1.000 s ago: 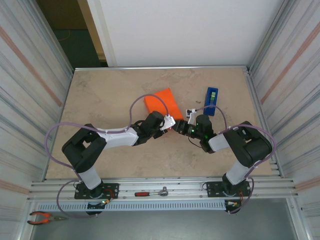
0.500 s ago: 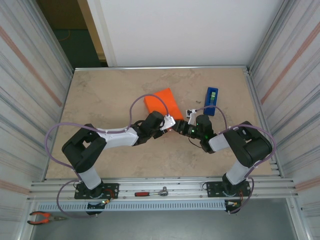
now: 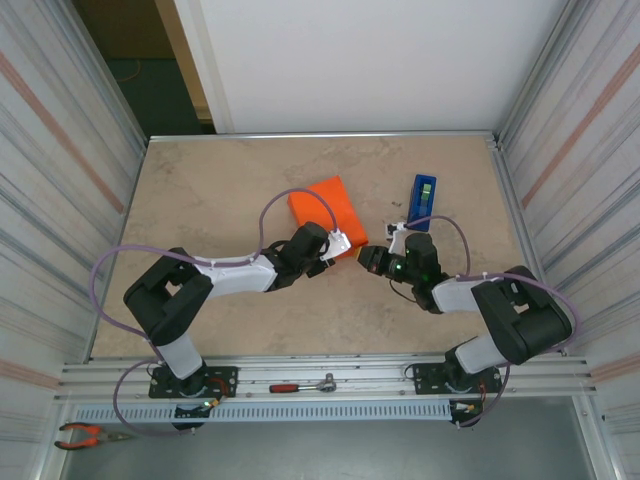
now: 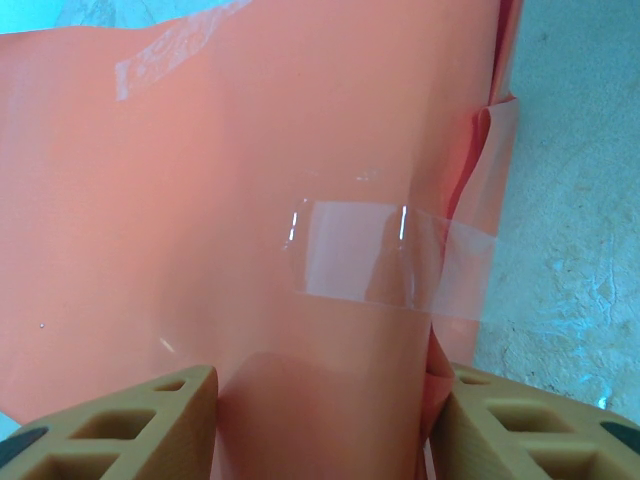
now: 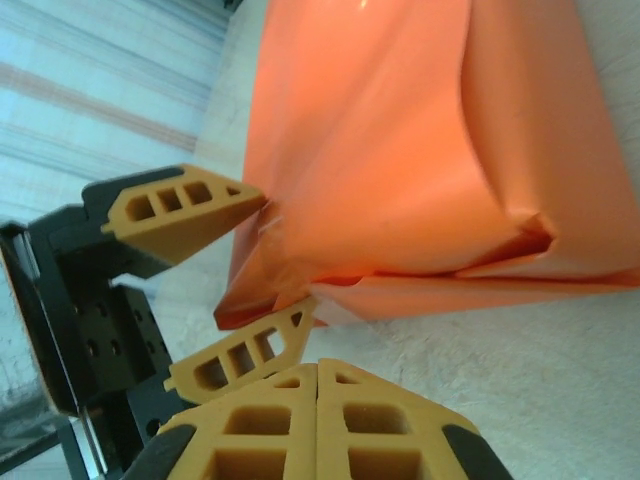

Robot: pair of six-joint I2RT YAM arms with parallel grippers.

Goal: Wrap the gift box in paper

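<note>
The orange paper is folded around the gift box, which is hidden inside it, at mid-table. My left gripper holds the near end of the parcel. In the left wrist view its fingers bracket the papered end, which carries a strip of clear tape. The right wrist view shows the left gripper pinching the bunched paper at that end. My right gripper sits just right of the parcel, apart from it. Its fingers are pressed together with nothing between them.
A blue tape dispenser stands right of the parcel, behind the right gripper. The beige table has striped, curtain-like walls on both sides. A red-handled tool lies on the front rail, and pliers lie at the bottom left.
My right gripper has drawn back to the right, away from the parcel's end, and its jaws have shut. The left arm and the parcel have not moved.
</note>
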